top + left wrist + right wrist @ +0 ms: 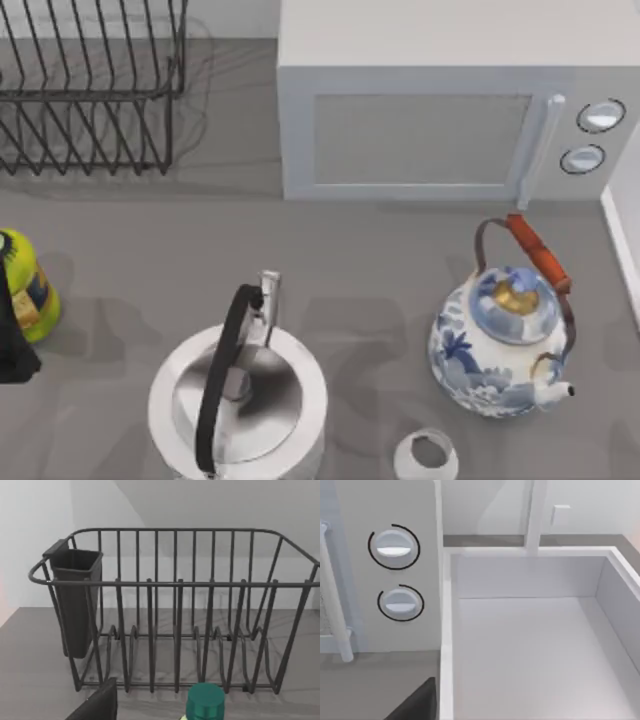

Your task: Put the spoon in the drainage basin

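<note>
- Rack (90,90), black wire, stands at the far left corner of the grey tabletop (330,260), well apart from the microwave. In the left wrist view its upright bars (175,585) hold nothing between them.
- Holder (75,600), a dark, upright box, hangs on one end wall of the rack.
- Left claw (97,705) shows as a dark wedge at the left wrist view's edge, facing the rack from the near side. Whether it is released or clenched cannot be told.
- Bottle (25,285), yellow-green with a green cap (206,700), stands at the tabletop's left edge, nearer than the rack.
- Kettle (240,400), polished steel with a black arched handle, sits at the near edge, left of centre.
- Microwave (440,100), white with its door closed, fills the far right and has two round knobs (590,135) at its right end.
- Cup (427,455), small and white, stands at the near edge between kettle and teapot.
- Teapot (500,340), blue-and-white china with an orange-gripped handle, stands upright in front of the microwave's handle.
- Bin (530,630), a white open box, sits just beside the microwave's knob end.
- Right claw (417,702) appears as a dark wedge facing knobs and bin. Its state cannot be told.
</note>
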### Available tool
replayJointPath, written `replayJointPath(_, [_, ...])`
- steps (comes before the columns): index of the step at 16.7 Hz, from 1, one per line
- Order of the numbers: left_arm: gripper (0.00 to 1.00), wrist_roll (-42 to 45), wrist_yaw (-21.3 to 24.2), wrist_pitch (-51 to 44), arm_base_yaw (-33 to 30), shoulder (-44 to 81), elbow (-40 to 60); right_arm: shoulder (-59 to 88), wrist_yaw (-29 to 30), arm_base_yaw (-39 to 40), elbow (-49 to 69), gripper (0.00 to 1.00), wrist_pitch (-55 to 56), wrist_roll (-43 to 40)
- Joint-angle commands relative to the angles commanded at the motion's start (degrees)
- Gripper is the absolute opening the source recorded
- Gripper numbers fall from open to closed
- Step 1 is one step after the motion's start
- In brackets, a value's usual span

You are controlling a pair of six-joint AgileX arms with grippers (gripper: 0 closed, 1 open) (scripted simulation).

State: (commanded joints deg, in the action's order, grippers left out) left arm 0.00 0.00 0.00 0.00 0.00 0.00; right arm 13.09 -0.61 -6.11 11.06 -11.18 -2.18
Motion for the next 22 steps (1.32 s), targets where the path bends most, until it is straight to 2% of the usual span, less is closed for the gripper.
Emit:
replayJointPath(8, [1.00, 0.0, 0.0, 0.0, 0.0, 0.0, 0.0, 43.9, -0.9, -15.5, 24.4, 1.00, -29.7, -4.8])
replayJointPath(12, [1.00, 0.0, 0.0, 0.0, 0.0, 0.0, 0.0, 60.7, -0.8, -22.1, 34.8, 1.00, -41.3, -6.7])
replayJointPath(16, [1.00, 0.0, 0.0, 0.0, 0.0, 0.0, 0.0, 68.0, -0.8, -25.6, 40.8, 1.00, -46.9, -7.7])
replayJointPath(22, [1.00, 0.0, 0.0, 0.0, 0.0, 0.0, 0.0, 68.3, -0.8, -25.6, 41.0, 1.00, -47.0, -7.7])
